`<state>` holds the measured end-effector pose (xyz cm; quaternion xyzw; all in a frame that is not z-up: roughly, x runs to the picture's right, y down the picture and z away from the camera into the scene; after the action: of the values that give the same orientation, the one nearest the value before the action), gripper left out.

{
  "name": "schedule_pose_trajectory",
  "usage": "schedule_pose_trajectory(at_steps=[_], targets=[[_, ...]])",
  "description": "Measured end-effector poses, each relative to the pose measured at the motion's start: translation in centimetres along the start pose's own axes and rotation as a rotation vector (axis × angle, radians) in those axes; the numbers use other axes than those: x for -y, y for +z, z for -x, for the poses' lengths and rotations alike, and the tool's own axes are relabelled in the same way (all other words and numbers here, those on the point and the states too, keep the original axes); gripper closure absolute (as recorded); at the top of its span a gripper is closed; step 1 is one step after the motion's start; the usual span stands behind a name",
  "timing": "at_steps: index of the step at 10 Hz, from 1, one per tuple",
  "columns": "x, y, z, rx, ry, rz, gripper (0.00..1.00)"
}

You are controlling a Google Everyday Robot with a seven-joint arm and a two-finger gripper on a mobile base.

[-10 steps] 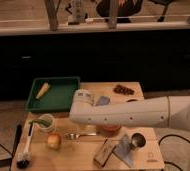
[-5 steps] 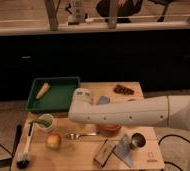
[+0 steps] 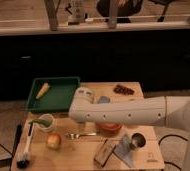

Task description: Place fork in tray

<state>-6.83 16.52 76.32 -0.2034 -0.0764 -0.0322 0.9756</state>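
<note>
The fork (image 3: 81, 135) lies flat on the wooden table (image 3: 83, 155), just in front of my arm. The dark green tray (image 3: 63, 99) stands at the table's back left, with a yellow item (image 3: 43, 90) in it. My white arm (image 3: 118, 111) reaches from the right across the table's middle and ends by the tray's right front corner. My gripper is hidden behind the arm's end. The orange bowl (image 3: 110, 128) peeks out under the arm, right of the fork.
A white cup (image 3: 44, 122), an apple (image 3: 53, 141) and a white-handled black brush (image 3: 25, 150) stand at the left. A metal cup (image 3: 136, 141) and packets (image 3: 108, 152) lie at the front right. A dark red item (image 3: 123, 90) is at the back.
</note>
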Motion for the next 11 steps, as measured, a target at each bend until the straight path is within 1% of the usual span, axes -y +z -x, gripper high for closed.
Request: schedule_pose_trajectory(at_steps=[3,4,7,9,10,11], targets=[[-1.8,2.1,-0.1,0.019,0.003,0.076,0.2],[-2.6,3.0,-0.1,0.025,0.004,0.106,0.2],[-4.1,6.1,-0.4,0.027,0.003,0.182,0.2],[-4.5,7.3,-0.8,0.028,0.009,0.213,0.2],[-4.6,7.6,-1.0,0.03,0.012,0.223,0.22],[-4.8,8.0,-1.2,0.031,0.017,0.234,0.3]])
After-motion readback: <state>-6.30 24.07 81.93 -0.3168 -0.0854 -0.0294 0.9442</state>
